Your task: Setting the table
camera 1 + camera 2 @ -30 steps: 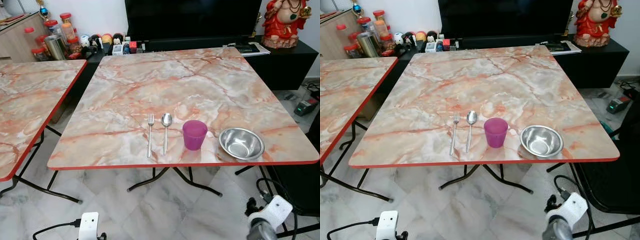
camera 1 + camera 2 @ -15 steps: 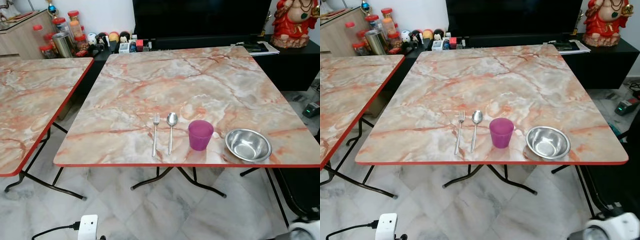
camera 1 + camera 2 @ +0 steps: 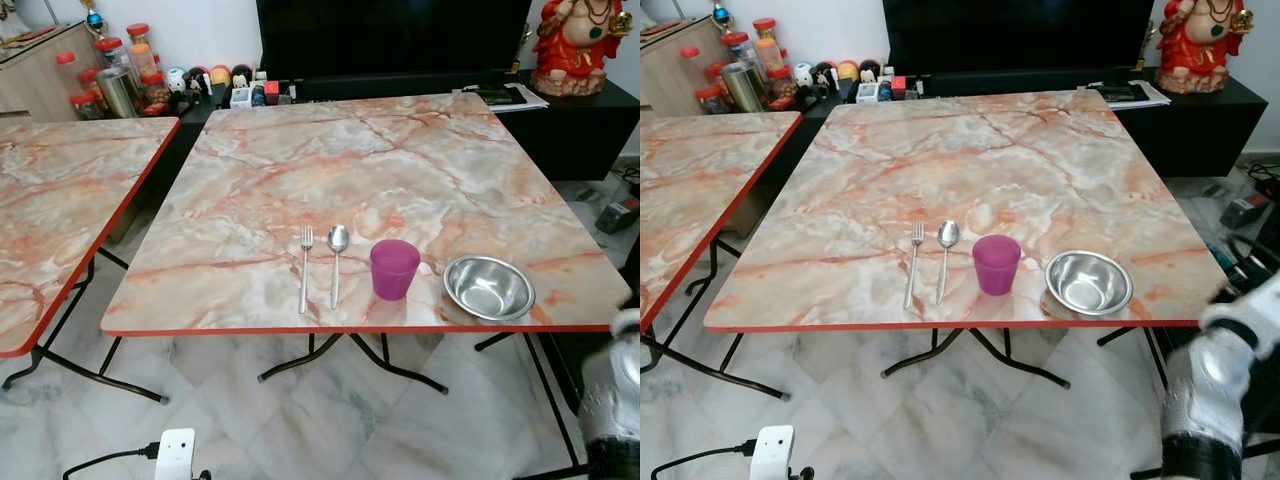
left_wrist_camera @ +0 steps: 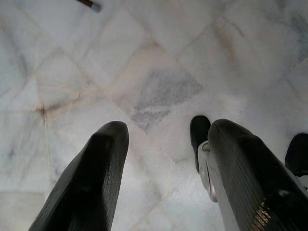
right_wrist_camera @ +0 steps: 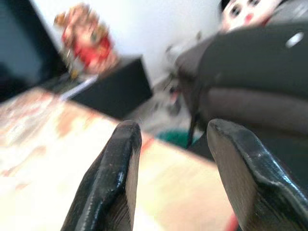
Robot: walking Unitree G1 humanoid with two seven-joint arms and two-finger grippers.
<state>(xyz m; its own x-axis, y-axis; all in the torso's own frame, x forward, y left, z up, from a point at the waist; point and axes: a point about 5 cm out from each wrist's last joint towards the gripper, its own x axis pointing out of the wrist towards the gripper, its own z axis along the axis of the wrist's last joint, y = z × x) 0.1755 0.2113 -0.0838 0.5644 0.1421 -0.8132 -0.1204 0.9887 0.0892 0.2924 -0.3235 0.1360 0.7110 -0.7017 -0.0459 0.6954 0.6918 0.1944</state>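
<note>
Silver right arm [image 3: 1220,385], long black tool fingers [image 5: 113,178].

four items lie in a row along the near edge of the square marble-patterned table with red edging [image 3: 400,170]. the slim silver metal fork [image 3: 304,268] lies flat, tines pointing away from the near edge. just beside it, on its right and parallel, lies the silver metal spoon [image 3: 336,262], bowl end away from the edge. right of the spoon stands the translucent purple plastic cup [image 3: 394,269], upright, mouth open. the round stainless steel bowl [image 3: 488,288] sits upright near the cup, close to the table's right near corner.
</note>
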